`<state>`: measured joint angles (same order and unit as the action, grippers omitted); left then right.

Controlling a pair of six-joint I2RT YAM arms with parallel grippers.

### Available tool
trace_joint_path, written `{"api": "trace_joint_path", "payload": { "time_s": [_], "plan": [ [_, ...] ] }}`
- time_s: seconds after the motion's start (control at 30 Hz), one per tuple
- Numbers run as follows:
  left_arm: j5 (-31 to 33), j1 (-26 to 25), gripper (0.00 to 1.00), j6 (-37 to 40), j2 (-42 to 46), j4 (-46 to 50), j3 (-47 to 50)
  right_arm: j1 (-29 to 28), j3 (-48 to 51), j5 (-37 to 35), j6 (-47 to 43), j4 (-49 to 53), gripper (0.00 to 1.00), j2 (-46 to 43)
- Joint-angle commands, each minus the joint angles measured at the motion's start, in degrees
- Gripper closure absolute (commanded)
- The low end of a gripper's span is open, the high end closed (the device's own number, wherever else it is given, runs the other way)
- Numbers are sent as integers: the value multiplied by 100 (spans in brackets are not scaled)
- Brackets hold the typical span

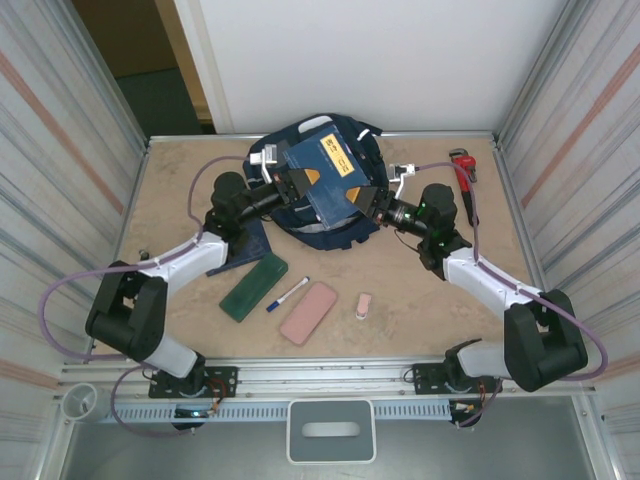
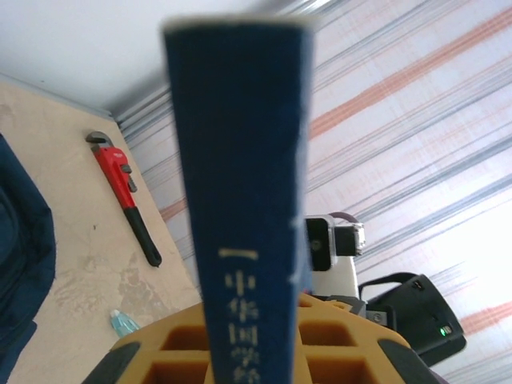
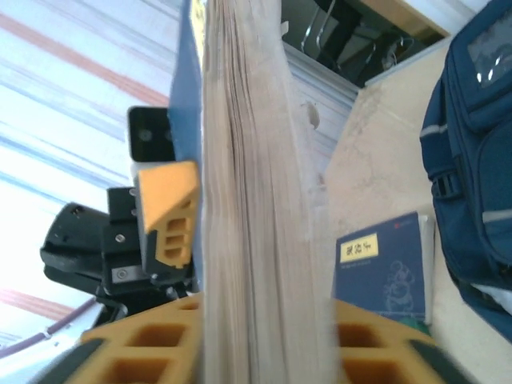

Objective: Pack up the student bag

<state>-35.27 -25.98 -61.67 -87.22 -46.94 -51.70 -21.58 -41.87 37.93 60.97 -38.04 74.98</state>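
Observation:
A blue book with a yellow label hangs over the navy student bag at the back middle of the table. My left gripper is shut on the book's left edge, and the blue spine rises between its orange fingers. My right gripper is shut on the opposite edge, where the book's page block stands between its orange pads. The bag lies below at the right of the right wrist view, and at the left edge of the left wrist view.
A second dark-blue book lies on the table beside the bag, under my left arm. Toward the front lie a green case, a pen, a pink case and a small eraser. A red wrench lies at the back right.

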Motion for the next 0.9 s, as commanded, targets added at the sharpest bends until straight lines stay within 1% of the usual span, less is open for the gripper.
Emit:
{"api": "trace_joint_path", "payload": {
  "time_s": [0.0,0.03,0.07,0.1,0.17,0.23,0.27,0.33,0.37,0.43,0.57,0.63,0.67,0.77,0.87],
  "plan": [
    [89,-39,76,278,-72,176,-60,195,-86,-207,146,-44,94,-113],
    [70,-26,66,581,-99,568,-143,326,-86,-216,106,216,99,-190],
    [64,-22,57,932,-123,995,-258,466,-86,-215,56,450,100,-276],
    [93,-21,49,1459,-156,1606,-428,690,-87,-192,30,723,100,-401],
    [325,-30,39,2656,-322,2858,-912,1143,-82,-14,-61,1124,100,-662],
    [623,-35,33,3925,-665,4130,-1530,1631,-124,73,-283,1753,100,-988],
    [798,-39,32,4485,-815,4565,-1786,1834,-165,99,-408,2058,100,-1112],
    [1257,-39,28,5410,-1196,5227,-2278,2225,-263,181,-708,2656,100,-1348],
    [1441,-41,26,5746,-1362,5456,-2500,2351,-277,213,-827,2832,100,-1434],
    [1674,-80,24,6527,-1763,5976,-2978,2573,-287,219,-1029,3162,100,-1587],
    [2408,-387,15,7818,-2474,6892,-3900,2799,-196,372,-1085,3285,100,-1660],
    [2827,-548,12,8275,-2830,7243,-4294,2822,-136,410,-1080,3286,100,-1613],
    [2925,-606,12,8455,-3012,7400,-4476,2829,-109,440,-1070,3269,100,-1578],
    [3013,-713,10,8711,-3476,7718,-4894,2828,-28,491,-1043,3224,100,-1500],
    [3308,-803,8,8820,-3844,7876,-5188,2827,28,496,-1039,3207,100,-1495]
  ]
}}
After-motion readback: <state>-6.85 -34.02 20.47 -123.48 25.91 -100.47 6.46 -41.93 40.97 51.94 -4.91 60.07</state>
